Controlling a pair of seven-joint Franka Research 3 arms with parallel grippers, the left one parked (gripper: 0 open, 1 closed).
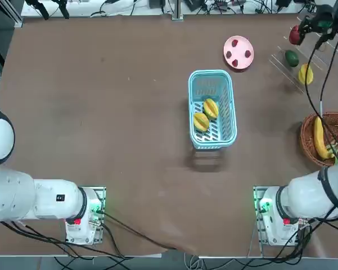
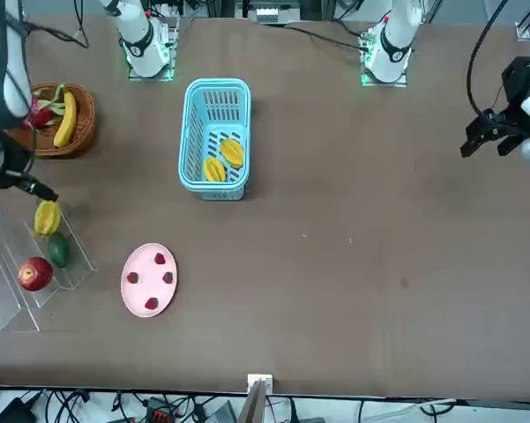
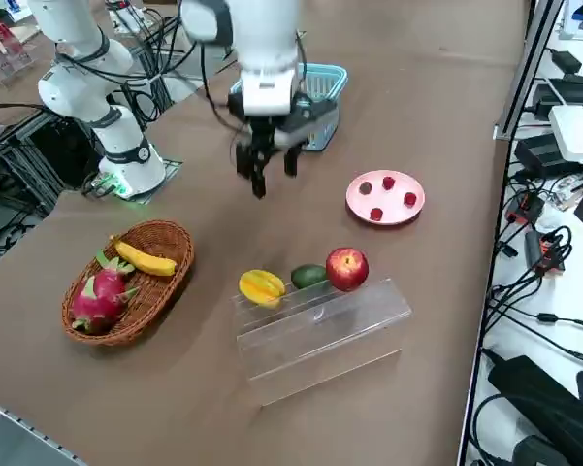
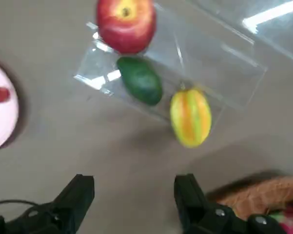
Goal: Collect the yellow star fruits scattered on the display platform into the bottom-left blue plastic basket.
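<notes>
With the acrylic display platform (image 3: 320, 340) as landmark: the right gripper (image 4: 134, 187) hovers above the desk (image 3: 446, 116) near it, fingers spread wide. One star fruit (image 4: 190, 117) rests on the platform, beside a green avocado (image 4: 139, 80), with a red apple (image 4: 126, 24) past that. Well apart from the platform, two star fruits (image 1: 211, 108) (image 1: 201, 121) lie in the blue plastic basket (image 1: 212, 138).

Two yellow star fruits (image 1: 201, 121) in the upright blue plastic basket (image 1: 210, 72)

Lie near each other on its slatted floor. Right of the basket, find a third star fruit (image 3: 262, 287), ridged, orange-tinged, on the transparent display platform (image 3: 320, 336).
</notes>
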